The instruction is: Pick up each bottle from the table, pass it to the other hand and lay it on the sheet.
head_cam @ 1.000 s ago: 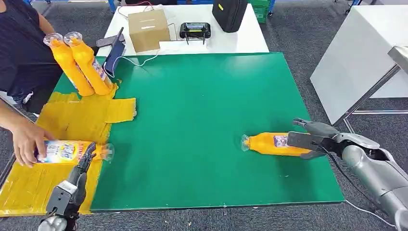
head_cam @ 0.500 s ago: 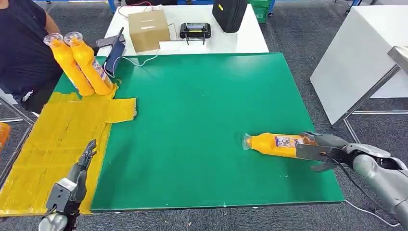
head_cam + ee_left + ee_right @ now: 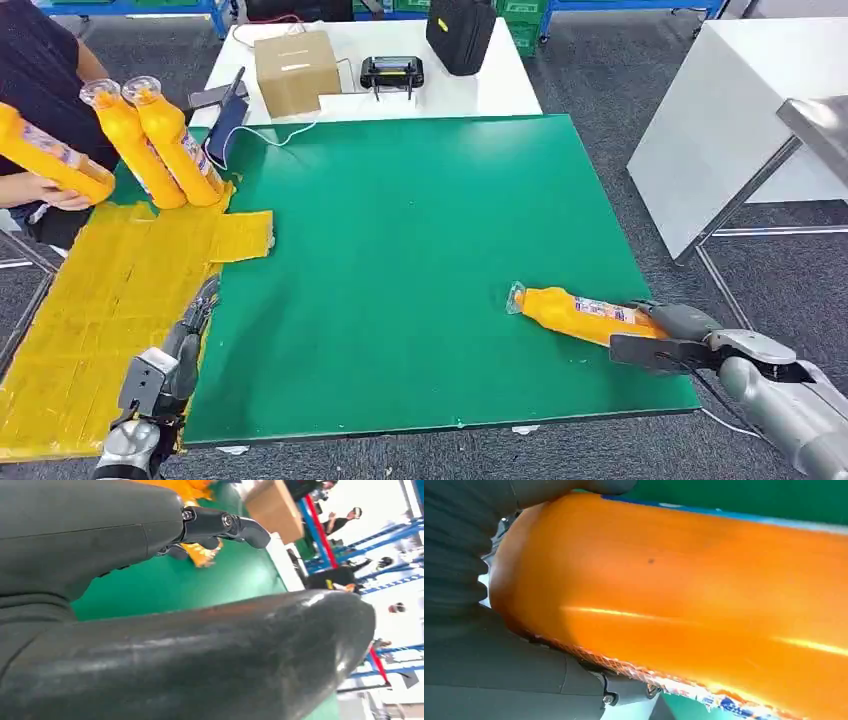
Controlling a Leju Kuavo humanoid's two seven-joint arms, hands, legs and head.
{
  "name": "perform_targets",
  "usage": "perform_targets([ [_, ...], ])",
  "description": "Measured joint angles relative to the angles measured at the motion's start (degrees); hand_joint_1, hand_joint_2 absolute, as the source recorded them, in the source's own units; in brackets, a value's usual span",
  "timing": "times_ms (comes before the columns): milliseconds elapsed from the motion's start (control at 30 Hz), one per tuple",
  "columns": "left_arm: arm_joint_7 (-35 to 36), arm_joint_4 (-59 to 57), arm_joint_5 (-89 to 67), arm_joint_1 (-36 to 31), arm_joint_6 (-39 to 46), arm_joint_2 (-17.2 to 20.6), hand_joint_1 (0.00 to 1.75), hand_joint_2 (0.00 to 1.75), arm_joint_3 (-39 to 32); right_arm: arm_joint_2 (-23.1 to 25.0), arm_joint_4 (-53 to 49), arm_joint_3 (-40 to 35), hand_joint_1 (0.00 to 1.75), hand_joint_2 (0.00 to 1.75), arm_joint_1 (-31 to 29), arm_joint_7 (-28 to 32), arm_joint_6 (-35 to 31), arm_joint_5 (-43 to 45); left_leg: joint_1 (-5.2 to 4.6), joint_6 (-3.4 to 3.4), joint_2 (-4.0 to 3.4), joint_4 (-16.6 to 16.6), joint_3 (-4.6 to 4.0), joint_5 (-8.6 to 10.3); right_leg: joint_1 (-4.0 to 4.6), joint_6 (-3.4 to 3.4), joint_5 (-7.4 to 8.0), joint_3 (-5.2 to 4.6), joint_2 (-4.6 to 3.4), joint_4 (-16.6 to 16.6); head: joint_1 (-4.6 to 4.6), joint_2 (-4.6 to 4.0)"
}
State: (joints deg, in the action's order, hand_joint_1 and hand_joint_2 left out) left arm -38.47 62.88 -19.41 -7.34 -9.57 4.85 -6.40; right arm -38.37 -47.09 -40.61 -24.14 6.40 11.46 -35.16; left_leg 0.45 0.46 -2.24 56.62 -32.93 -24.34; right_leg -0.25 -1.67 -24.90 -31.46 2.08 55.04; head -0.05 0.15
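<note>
1. Head view: the right hand (image 3: 668, 338) is wrapped around the base end of an orange bottle (image 3: 575, 310), which lies on its side on the green table (image 3: 420, 240) with its cap end pointed away from the hand.
2. Right wrist view: the bottle's orange body (image 3: 684, 600) is pressed against the palm, with fingers closed around it.
3. Head view: the left hand (image 3: 190, 335) is held with fingers extended and nothing in its grasp, above the edge of the yellow sheet (image 3: 110, 300).
4. Two upright bottles (image 3: 150, 140) stand at the sheet's far end, well beyond the left hand; beside them another bottle (image 3: 50, 152) is held by a person's hand (image 3: 50, 190).
</note>
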Motion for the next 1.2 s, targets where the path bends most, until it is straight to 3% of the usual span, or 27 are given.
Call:
perform_targets([
  [100,0.00,-0.59,-0.07,-0.85,-0.22,-0.02,0.00,0.00,0.18,4.54,5.09,0.83,1.75,1.75,-1.40,-0.41,-2.15,-3.77,0.61,-0.15,-0.73,-0.02,1.05,-0.43,0.49,0.16,-0.41,1.05,-0.39,-0.46,-0.06,0.00],
  [167,0.00,-0.92,-0.28,-1.59,-0.24,-0.07,0.00,0.00,0.33,6.97,8.10,1.20,1.75,1.75,-2.41,-0.87,-2.87,-5.50,1.07,-0.25,-1.13,-0.08,1.64,-0.52,0.88,0.30,-1.72,1.68,-0.55,-0.59,0.04,0.00],
  [300,0.00,-0.96,-0.24,-4.20,-0.57,-0.11,0.00,0.00,0.79,9.89,12.39,1.97,1.75,1.75,-4.52,-1.22,-3.81,-7.68,1.38,-0.33,-1.63,-0.07,0.64,-0.02,1.24,0.26,-1.99,1.08,-0.64,-0.73,0.09,0.00],
  [500,0.00,-1.40,0.00,-4.88,-0.66,-0.11,0.00,0.00,1.25,12.80,16.08,2.87,1.75,1.75,-5.64,-1.84,-4.77,-8.51,1.74,-0.26,-2.60,-0.04,1.69,-0.62,1.43,0.26,-2.01,2.29,-0.73,-1.12,0.11,0.00],
  [600,0.00,-0.31,0.24,-6.57,-0.55,-0.11,0.00,0.00,1.29,13.47,16.19,3.91,1.75,1.75,-5.94,-1.88,-7.18,-8.15,1.69,-0.28,-2.71,-0.04,0.99,-0.37,1.43,0.25,-1.96,1.79,-0.73,-1.09,0.09,0.00],
  [667,0.00,0.52,1.15,-6.24,-1.43,-0.09,0.00,0.00,0.92,15.10,16.14,5.38,1.75,1.75,-5.40,0.20,-11.14,-5.79,1.60,-0.33,-2.95,-0.04,0.57,-0.12,1.36,-0.23,-0.82,1.94,-0.69,-1.09,0.13,0.00],
  [700,0.07,1.16,1.93,-5.38,-2.59,-0.09,0.00,0.00,0.61,16.72,15.49,6.67,1.75,1.75,-4.77,2.10,-12.97,-3.63,1.42,-0.37,-3.04,0.04,0.34,0.23,1.13,-1.12,1.66,1.61,-0.69,-1.39,0.20,0.00],
  [733,0.28,2.23,2.82,-4.11,-4.07,-0.18,0.00,0.00,0.26,18.38,14.06,8.31,1.75,1.75,-3.86,4.03,-13.91,-1.31,1.21,-0.30,-3.17,0.10,0.20,0.26,0.92,-0.73,2.47,1.16,-0.69,-1.37,0.11,0.00],
  [767,0.53,3.39,3.61,-2.78,-5.45,-0.37,0.00,0.00,-0.13,19.93,12.40,10.02,1.75,1.75,-2.53,6.04,-13.84,1.25,1.17,-0.25,-3.16,0.09,-0.02,0.41,0.96,-0.11,2.47,0.91,-0.66,-1.31,0.00,0.00],
  [833,2.45,5.97,6.23,-0.02,-8.97,-1.75,0.00,0.00,-0.50,25.37,6.45,15.09,1.75,1.75,1.08,9.99,-11.43,10.23,1.18,-0.33,-2.64,0.09,-0.24,0.46,0.97,-0.25,2.24,0.70,-0.22,-1.15,0.07,0.00],
  [933,5.73,9.42,9.27,3.37,-10.89,-4.49,0.00,0.00,-0.41,32.94,-1.33,19.22,1.75,1.75,5.57,9.77,-9.38,16.76,1.09,-0.50,-1.79,0.13,-0.54,0.78,0.94,-0.15,2.03,-0.06,0.66,-0.71,-0.02,0.00],
  [1000,8.12,12.21,10.77,4.78,-10.50,-6.71,0.00,0.00,0.45,37.90,-5.88,20.26,1.75,1.75,7.00,8.90,-9.06,19.83,0.89,-0.50,-1.28,0.14,-1.31,1.04,0.85,-0.18,1.98,-0.83,1.28,-0.43,0.00,0.00],
  [1133,10.34,15.74,12.57,6.39,-9.16,-8.81,0.00,0.00,2.47,43.31,-9.91,20.37,1.75,1.75,7.26,8.28,-9.78,22.09,0.76,-0.49,-1.09,0.13,-1.71,1.09,0.73,-0.13,1.92,-1.21,1.47,-0.33,0.02,0.00],
  [1167,10.43,16.24,12.88,6.52,-9.07,-8.96,0.00,1.75,2.78,43.95,-10.46,20.37,1.75,1.75,7.37,8.28,-9.93,22.42,0.75,-0.49,-1.09,0.12,-1.73,1.09,0.72,-0.13,1.91,-1.22,1.47,-0.33,0.02,0.00],
  [1200,10.45,16.65,13.24,6.59,-8.94,-9.05,0.00,1.75,3.04,44.55,-11.00,20.37,1.75,1.75,7.46,8.37,-10.02,22.74,0.75,-0.49,-1.09,0.12,-1.75,1.08,0.71,-0.13,1.91,-1.23,1.47,-0.33,0.02,0.00],
])
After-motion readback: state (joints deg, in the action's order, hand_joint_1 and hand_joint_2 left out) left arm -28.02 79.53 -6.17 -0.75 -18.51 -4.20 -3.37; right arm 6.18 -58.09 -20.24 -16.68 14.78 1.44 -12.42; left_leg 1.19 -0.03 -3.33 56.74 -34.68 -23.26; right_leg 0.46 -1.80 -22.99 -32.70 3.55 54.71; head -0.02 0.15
